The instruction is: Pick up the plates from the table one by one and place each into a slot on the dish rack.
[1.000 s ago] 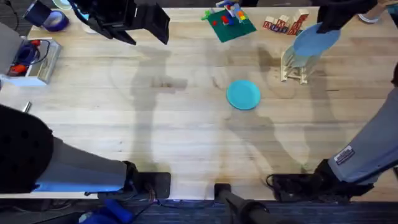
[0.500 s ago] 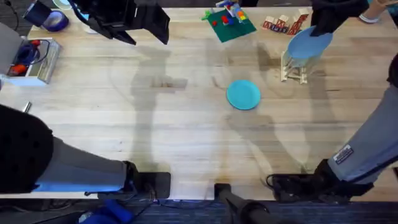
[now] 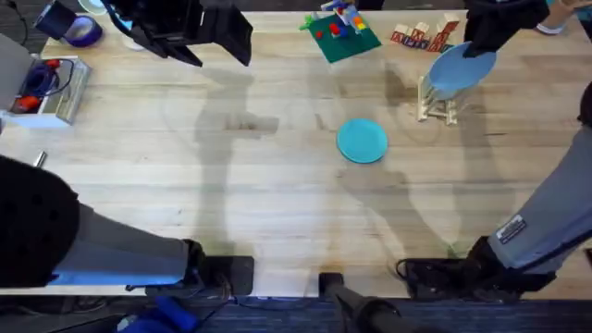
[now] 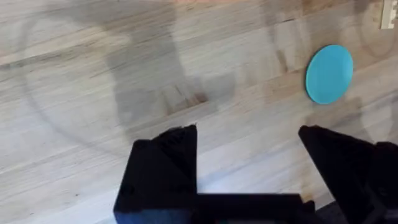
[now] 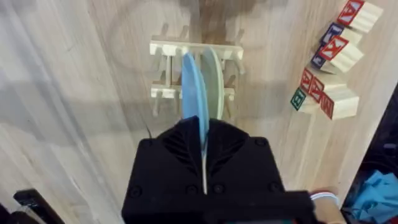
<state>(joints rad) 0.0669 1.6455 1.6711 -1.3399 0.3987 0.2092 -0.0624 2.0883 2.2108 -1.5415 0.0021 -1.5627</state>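
My right gripper (image 3: 481, 39) (image 5: 203, 134) is shut on the top edge of a pale blue plate (image 3: 460, 68) (image 5: 193, 93). It holds the plate upright, with the lower edge down between the pegs of the small wooden dish rack (image 3: 435, 104) (image 5: 163, 48) at the far right of the table (image 3: 277, 203). A pale whitish plate (image 5: 214, 78) stands in the slot beside it. The teal plate (image 3: 362, 141) (image 4: 329, 73) lies flat mid-table. Over the far left of the table, my left gripper (image 3: 199, 32) (image 4: 249, 162) hangs open and holds nothing.
Lettered wooden blocks (image 3: 424, 35) (image 5: 336, 56) lie just behind the rack. A green baseplate with coloured bricks (image 3: 339, 32) sits at the far middle. A grey box with red parts (image 3: 42, 88) stands at the left edge.
The right gripper has carried the pale blue plate a little left and down onto the rack. The left arm and the teal plate have not moved.
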